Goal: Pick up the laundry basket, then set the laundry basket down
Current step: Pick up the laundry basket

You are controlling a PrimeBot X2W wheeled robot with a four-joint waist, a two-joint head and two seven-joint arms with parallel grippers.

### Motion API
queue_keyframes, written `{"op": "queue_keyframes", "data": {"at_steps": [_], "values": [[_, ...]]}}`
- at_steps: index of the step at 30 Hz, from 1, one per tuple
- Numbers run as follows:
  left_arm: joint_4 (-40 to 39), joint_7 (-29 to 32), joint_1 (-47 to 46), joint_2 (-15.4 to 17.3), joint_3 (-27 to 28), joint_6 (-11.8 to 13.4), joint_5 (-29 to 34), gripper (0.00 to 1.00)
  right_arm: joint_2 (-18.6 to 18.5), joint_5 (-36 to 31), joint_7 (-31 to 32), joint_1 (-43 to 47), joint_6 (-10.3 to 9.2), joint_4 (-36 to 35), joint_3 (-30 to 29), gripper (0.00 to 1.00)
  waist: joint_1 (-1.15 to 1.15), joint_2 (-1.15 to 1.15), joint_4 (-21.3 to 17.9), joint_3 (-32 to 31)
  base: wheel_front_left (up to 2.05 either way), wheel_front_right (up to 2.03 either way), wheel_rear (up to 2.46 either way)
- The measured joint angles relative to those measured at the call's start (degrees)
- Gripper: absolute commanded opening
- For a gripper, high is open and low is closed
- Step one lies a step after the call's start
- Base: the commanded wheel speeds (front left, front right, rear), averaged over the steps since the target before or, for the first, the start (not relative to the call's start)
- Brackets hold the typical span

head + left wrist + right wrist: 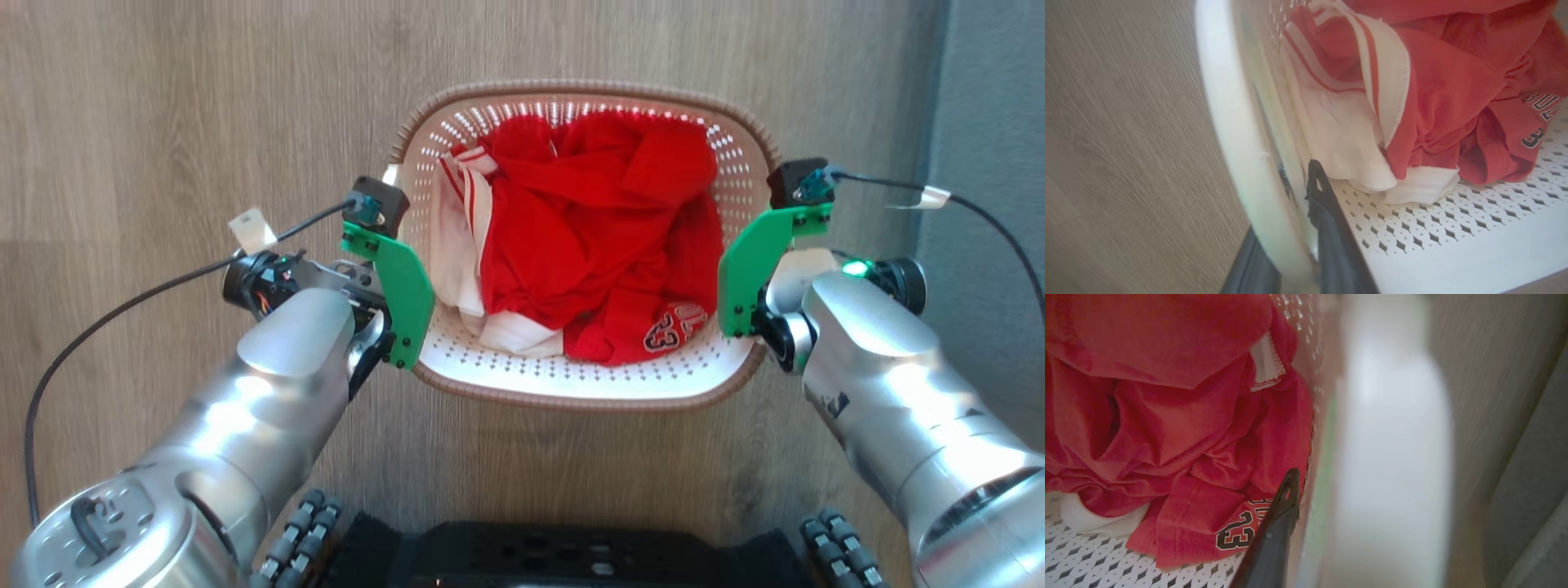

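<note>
Left gripper (1296, 192): clenched on the left side wall of the laundry basket (571, 371); inner finger (1327, 212) inside against the wall, outer finger outside, white rim band between them.
Right gripper (1310, 486): clamped on the right side wall; inner finger (1274, 531) inside; outer finger hidden behind the blurred white handle (1392, 457).
Wrist brackets: green, one at each side of the basket, left (404, 286) and right (755, 261).
Basket position: centred between both arms, just beyond the black robot base (555, 563), over the wood-look floor (163, 98). Resting or raised: cannot tell.
Contents: red clothes (596, 237) heaped in the middle and far part; white striped garment (453, 245) on the left; a "23" print near right.
Right edge: grey strip (996, 122).
</note>
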Motion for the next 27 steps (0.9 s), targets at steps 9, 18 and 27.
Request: {"op": "queue_keyframes", "data": {"at_steps": [9, 18, 27], "values": [[1.1, 4.6, 3.6, 0.0, -1.0, -1.8, 1.4, 0.00, 0.1, 4.5, 6.5, 4.5, -0.01, -1.9, 3.0, 0.00, 0.00, 0.00, -1.1, -8.2, 0.00, 0.00, 0.00], [-0.4, 10.3, 7.9, 0.3, -1.3, -1.9, 1.9, 0.00, 0.0, 7.8, 10.2, 9.2, -0.08, -2.9, 6.0, 0.00, -0.01, 0.00, -1.8, -16.9, 0.00, 0.00, 0.00], [-5.6, 13.7, 12.3, 3.2, -1.6, -1.9, 3.2, 0.00, 0.0, 10.5, 12.3, 12.9, -0.09, -3.4, 7.8, 0.00, -0.01, 0.00, -1.7, -25.4, 0.00, 0.00, 0.00]]}}
